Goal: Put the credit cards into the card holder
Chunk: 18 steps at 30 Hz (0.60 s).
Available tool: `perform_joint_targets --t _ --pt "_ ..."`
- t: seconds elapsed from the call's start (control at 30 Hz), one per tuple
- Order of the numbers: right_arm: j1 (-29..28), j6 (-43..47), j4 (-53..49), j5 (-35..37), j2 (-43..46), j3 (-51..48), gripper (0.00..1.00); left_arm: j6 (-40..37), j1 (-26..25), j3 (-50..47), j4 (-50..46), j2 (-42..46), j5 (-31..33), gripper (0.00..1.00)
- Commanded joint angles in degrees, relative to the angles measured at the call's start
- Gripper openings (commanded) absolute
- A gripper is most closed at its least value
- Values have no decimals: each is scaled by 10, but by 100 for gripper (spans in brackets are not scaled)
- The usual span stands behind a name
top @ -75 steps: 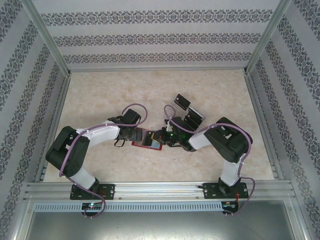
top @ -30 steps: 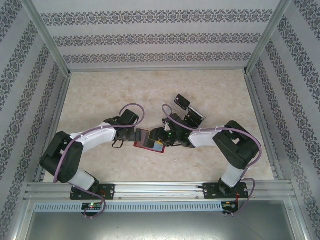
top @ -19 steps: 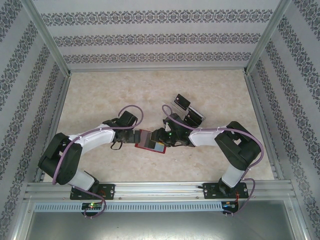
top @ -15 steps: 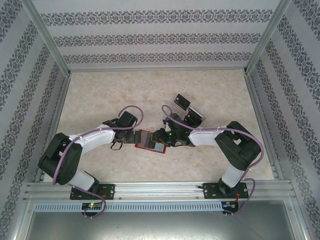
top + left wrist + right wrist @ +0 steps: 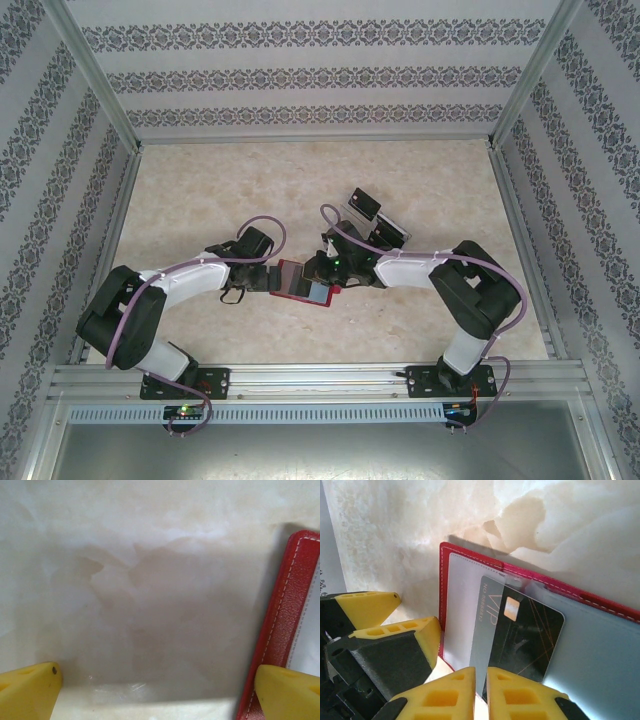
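Note:
The red card holder [image 5: 296, 281] lies open on the table between both arms. One black credit card [image 5: 527, 637] rests on its grey inner pocket, its far end tucked under the pocket's edge. My right gripper [image 5: 481, 692] is slightly open at the card's near edge; it comes in from the holder's right [image 5: 325, 275]. My left gripper [image 5: 157, 692] stands open at the holder's left edge [image 5: 262, 281], one of its fingers [image 5: 287, 692] lying over the red border [image 5: 285, 615]. Other black credit cards [image 5: 362, 203] stand in a rack.
A clear plastic rack [image 5: 378, 224] with black cards stands just behind the right arm's wrist. Metal frame rails and patterned walls [image 5: 40, 200] close in the marble-look table [image 5: 200, 190] on the left, right and back.
My right gripper's jaws have opened slightly at the card's near edge. Both arms and the card holder have shifted only slightly.

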<state>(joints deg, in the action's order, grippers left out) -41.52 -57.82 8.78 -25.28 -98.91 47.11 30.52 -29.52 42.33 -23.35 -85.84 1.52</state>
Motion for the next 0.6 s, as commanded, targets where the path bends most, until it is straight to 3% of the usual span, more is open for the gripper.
perform_joint_targets --t 0.0,0.57 --pt "-6 20 -33 19 13 6 16 11 4 -7 14 3 -3 99" --pt "-9 39 -88 40 9 10 19 9 4 -11 22 -2 -9 99"
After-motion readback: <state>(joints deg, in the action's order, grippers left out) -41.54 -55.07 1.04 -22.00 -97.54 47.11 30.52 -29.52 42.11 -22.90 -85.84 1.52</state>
